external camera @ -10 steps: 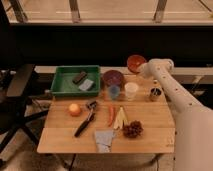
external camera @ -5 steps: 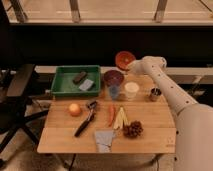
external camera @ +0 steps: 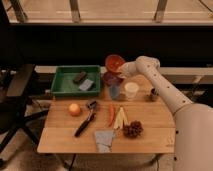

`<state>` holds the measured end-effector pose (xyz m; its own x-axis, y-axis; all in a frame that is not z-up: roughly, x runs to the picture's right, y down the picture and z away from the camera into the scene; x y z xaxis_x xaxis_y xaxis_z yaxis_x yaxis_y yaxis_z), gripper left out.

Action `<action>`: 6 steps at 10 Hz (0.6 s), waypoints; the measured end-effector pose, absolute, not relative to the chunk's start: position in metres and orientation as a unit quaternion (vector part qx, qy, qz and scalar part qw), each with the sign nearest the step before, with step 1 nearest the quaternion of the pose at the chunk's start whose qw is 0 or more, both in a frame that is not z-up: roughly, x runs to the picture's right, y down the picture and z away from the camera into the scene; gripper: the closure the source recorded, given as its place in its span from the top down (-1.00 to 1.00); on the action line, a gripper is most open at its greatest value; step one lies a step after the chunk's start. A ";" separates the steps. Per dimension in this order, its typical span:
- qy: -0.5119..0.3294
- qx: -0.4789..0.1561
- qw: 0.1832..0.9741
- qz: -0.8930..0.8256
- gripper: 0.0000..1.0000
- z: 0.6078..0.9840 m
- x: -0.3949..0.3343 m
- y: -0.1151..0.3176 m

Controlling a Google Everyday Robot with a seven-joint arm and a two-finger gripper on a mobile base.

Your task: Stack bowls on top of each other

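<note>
My gripper [external camera: 123,70] is at the back of the wooden table [external camera: 150,134], letting go of the rim of the red-orange bowl [external camera: 114,62]. The bowl is tilted, just above and behind the dark purple bowl [external camera: 110,78]. The purple bowl rests on the table to the right of the green tray. The two bowls look close together; I cannot tell whether they touch.
A small blue cup [external camera: 115,91] and a cream-white cup [external camera: 131,90] stand just in front of the purple bowl. A green tray [external camera: 62,87] holds two sponges. An orange [external camera: 74,109], a black tool [external camera: 85,120], a chili [external camera: 111,114], grapes [external camera: 133,129], a grey cloth [external camera: 104,139] and a small metal cup [external camera: 153,94] lie around. A chair [external camera: 15,100] stands left.
My gripper has carried the red-orange bowl leftward along the table's back and slightly down, from right of the cups to over the purple bowl.
</note>
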<state>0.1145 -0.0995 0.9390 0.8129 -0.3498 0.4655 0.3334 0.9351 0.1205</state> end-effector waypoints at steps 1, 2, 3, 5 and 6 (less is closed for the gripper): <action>-0.250 0.008 0.951 -0.181 -0.02 0.940 0.115 -0.092; -0.250 -0.001 0.951 -0.184 0.16 0.942 0.116 -0.085; -0.249 -0.007 0.951 -0.185 0.32 0.944 0.118 -0.081; -0.243 -0.020 0.952 -0.183 0.42 0.955 0.124 -0.073; -0.241 -0.025 0.953 -0.179 0.42 0.962 0.126 -0.073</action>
